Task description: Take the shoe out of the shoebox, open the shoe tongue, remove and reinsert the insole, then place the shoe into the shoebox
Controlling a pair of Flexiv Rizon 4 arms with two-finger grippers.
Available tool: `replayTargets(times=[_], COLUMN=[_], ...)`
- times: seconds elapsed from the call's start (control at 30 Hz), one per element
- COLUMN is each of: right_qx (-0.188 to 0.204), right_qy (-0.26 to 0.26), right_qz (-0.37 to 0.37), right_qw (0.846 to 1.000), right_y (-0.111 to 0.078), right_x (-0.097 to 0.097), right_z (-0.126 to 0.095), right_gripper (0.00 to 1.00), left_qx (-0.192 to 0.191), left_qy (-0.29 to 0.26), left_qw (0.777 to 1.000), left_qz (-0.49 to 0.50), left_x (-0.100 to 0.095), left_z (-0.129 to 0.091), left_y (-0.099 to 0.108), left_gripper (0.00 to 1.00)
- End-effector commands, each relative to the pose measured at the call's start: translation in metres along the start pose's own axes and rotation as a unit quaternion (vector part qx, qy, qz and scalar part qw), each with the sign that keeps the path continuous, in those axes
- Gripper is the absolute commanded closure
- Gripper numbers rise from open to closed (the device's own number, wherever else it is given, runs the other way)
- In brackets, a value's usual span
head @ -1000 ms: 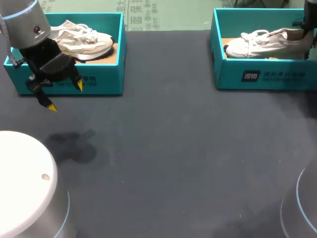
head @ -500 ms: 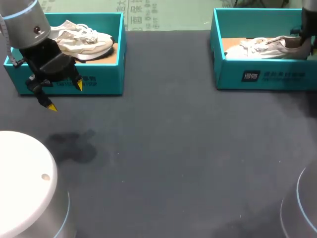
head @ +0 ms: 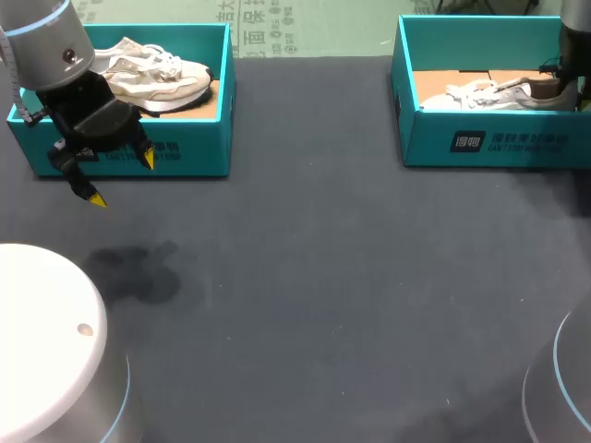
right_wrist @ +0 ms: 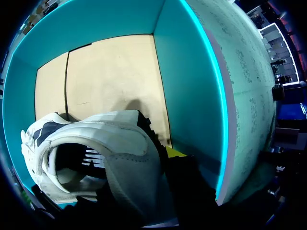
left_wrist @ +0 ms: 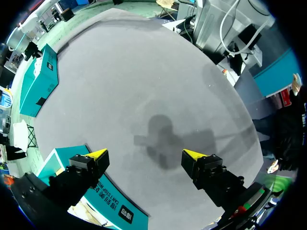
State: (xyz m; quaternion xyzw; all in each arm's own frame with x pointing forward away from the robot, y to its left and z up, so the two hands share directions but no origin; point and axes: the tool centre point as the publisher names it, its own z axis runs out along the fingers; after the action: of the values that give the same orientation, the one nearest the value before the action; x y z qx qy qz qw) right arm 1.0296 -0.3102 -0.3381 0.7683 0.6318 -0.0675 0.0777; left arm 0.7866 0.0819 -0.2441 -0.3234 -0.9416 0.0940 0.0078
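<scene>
A white shoe point(head: 482, 92) lies low in the teal shoebox point(head: 480, 143) at the back right, toe pointing left. My right gripper point(head: 565, 81) is down inside that box at the shoe's heel. The right wrist view has the heel collar of the shoe point(right_wrist: 110, 139) clamped in the gripper point(right_wrist: 154, 158); one yellow tip shows outside it and the other is hidden inside the shoe. The box wall point(right_wrist: 192, 86) and cardboard floor lie ahead. My left gripper point(head: 121, 179) hangs open in front of the left shoebox, holding nothing. In its own view the gripper point(left_wrist: 146, 154) looks down on bare mat.
A second teal shoebox point(head: 194, 152) at the back left holds another pale shoe point(head: 152, 74); its corner point(left_wrist: 108, 201) lies just under my left gripper. Dark mat point(head: 323, 277) covers the table between and in front of the boxes.
The right gripper has lowered the white shoe into the right box; the shoe now sits deeper behind the front wall. The left arm has not moved.
</scene>
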Motion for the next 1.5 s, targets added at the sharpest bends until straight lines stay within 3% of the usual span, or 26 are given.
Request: replayTargets(times=[0.03,0.67,0.77,1.0,1.17,1.3,1.5], right_qx=[0.004,0.022,0.024,0.027,0.027,0.025,0.02], right_qy=[0.005,0.021,0.023,0.025,0.026,0.027,0.025], right_qz=[-0.006,-0.017,-0.017,-0.015,-0.015,-0.016,-0.014], right_qw=[1.0,0.999,0.999,0.999,0.999,0.999,0.999], right_y=[0.004,0.004,0.003,0.002,0.001,0.001,0.001], right_x=[0.002,0.007,0.007,0.007,0.007,0.007,0.007], right_z=[0.009,0.025,0.027,0.029,0.029,0.027,0.019], right_gripper=[1.0,0.99,0.86,0.86,0.77,0.59,0.55], left_qx=[-0.001,-0.001,-0.001,-0.001,-0.001,-0.001,-0.001], left_qy=[-0.001,-0.001,-0.001,-0.001,-0.001,-0.001,-0.001], left_qw=[1.0,1.0,1.0,1.0,1.0,1.0,1.0], left_qz=[0.0,0.0,0.0,0.0,0.0,0.0,0.0], left_x=[0.001,0.001,0.001,0.001,0.001,0.001,0.001], left_z=[0.0,0.0,0.0,0.0,0.0,0.0,0.0], left_y=[0.0,0.0,0.0,0.0,0.0,0.0,0.0], left_gripper=[0.0,0.0,0.0,0.0,0.0,0.0,0.0])
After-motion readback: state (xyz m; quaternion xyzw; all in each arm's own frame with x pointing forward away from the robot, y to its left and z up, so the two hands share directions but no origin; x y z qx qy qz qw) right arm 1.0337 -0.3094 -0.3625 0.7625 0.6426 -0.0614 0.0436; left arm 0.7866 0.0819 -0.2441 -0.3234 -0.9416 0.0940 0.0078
